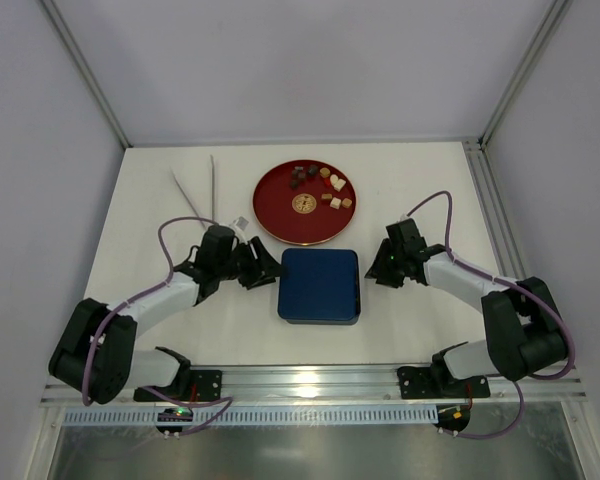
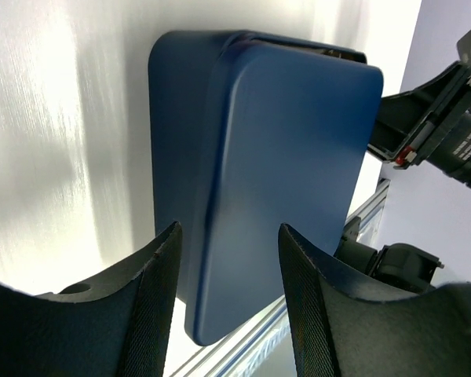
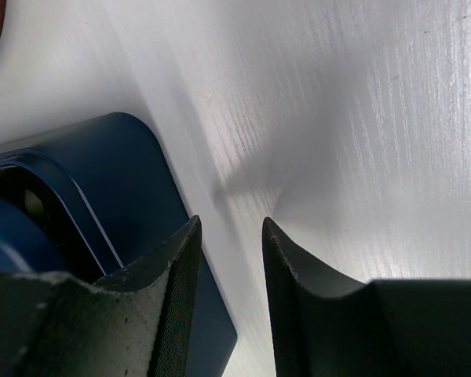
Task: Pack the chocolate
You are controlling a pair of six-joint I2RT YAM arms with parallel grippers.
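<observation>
The chocolate [image 1: 320, 182], several small dark brown, tan and cream pieces, lies on the far half of a round red plate [image 1: 272, 215]. In front of the plate sits a navy blue square box with its lid [image 1: 319, 285] on. My left gripper [image 1: 265, 268] is at the box's left side, open and empty. In the left wrist view the lid [image 2: 286, 157] fills the space beyond the gripper [image 2: 229, 232]. My right gripper [image 1: 376, 268] is at the box's right side. Its jaws [image 3: 231, 221] stand a little apart over bare table, next to the box's corner [image 3: 118, 181].
Two thin pale sticks [image 1: 195, 188] lie at the far left of the white table, with a small white object [image 1: 238, 221] near the left wrist. An aluminium rail [image 1: 310, 380] runs along the near edge. Grey walls enclose the table.
</observation>
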